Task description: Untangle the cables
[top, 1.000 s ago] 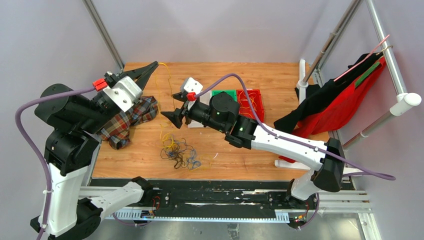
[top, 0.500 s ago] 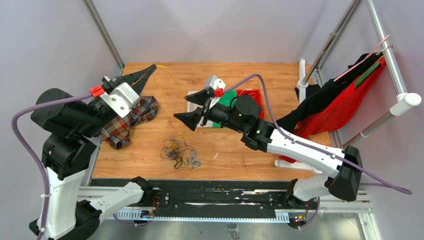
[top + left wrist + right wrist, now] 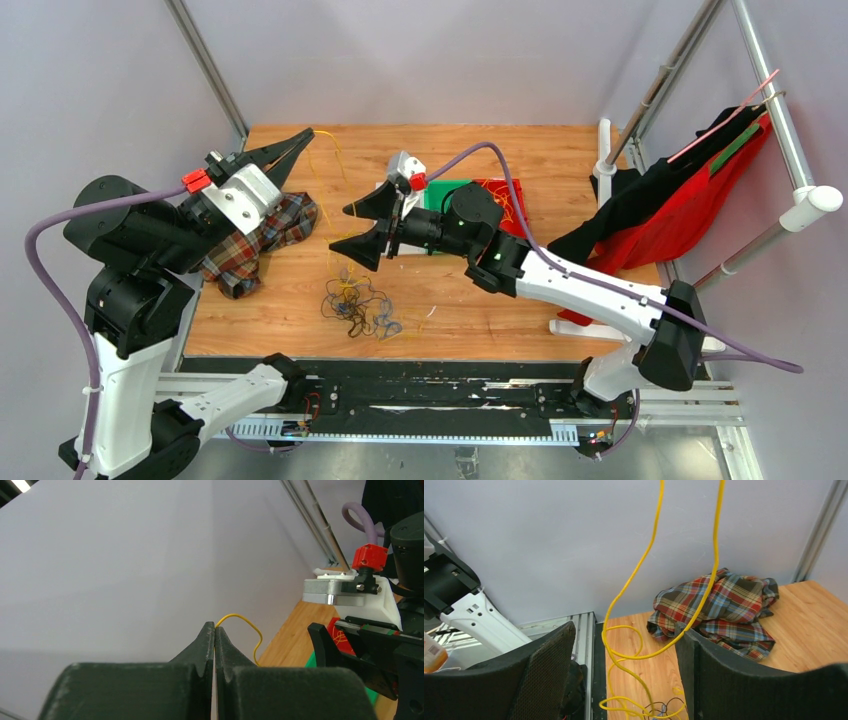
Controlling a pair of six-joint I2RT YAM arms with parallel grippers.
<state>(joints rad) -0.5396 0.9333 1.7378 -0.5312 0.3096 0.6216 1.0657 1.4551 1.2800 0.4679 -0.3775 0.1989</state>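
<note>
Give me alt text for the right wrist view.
Two strands of yellow cable hang down ahead of the open fingers of the right gripper, looping toward a tangle below. Behind them a crumpled plaid cloth lies on the wooden table.

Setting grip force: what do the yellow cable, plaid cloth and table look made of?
Cable: likely plastic-jacketed wire, smooth, slightly glossy; it hangs in springy loops.
Cloth: woven fabric, matte, probably cotton or flannel; it lies in soft crumpled folds.
Table: wood or wood-look laminate; grain shows, which one is unclear.

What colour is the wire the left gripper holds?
The wire is yellow, clearest in right wrist view.
</note>
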